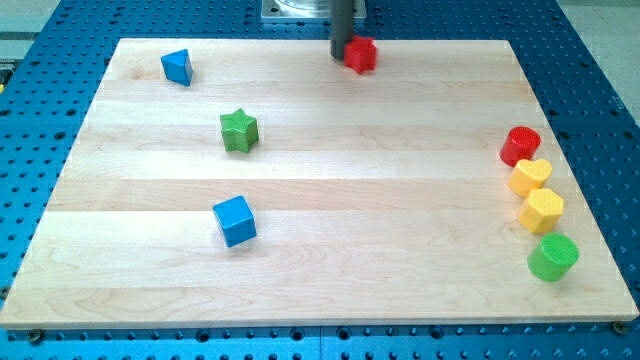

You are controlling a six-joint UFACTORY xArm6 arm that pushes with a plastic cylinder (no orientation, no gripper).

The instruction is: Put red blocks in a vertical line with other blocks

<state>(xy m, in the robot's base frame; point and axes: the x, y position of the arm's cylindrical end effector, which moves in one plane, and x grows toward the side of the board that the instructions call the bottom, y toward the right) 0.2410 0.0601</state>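
While the red star block [361,54] sits at the surface's [330,250] top edge, far from the red cylinder [520,145] heading the right-hand column, my tip [339,56] touches its left side, with no claw to hold it, so an off-centre shove could spin it overboard.

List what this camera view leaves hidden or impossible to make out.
- My tip: beside the red block at the view's top; contact or a small gap cannot be told from this angle.
- That red block's shape: its left side is hidden by the rod, and it is small.
- The rod's upper part and the arm: cut off by the view's top edge.
- The yellow blocks: exact shapes unclear.
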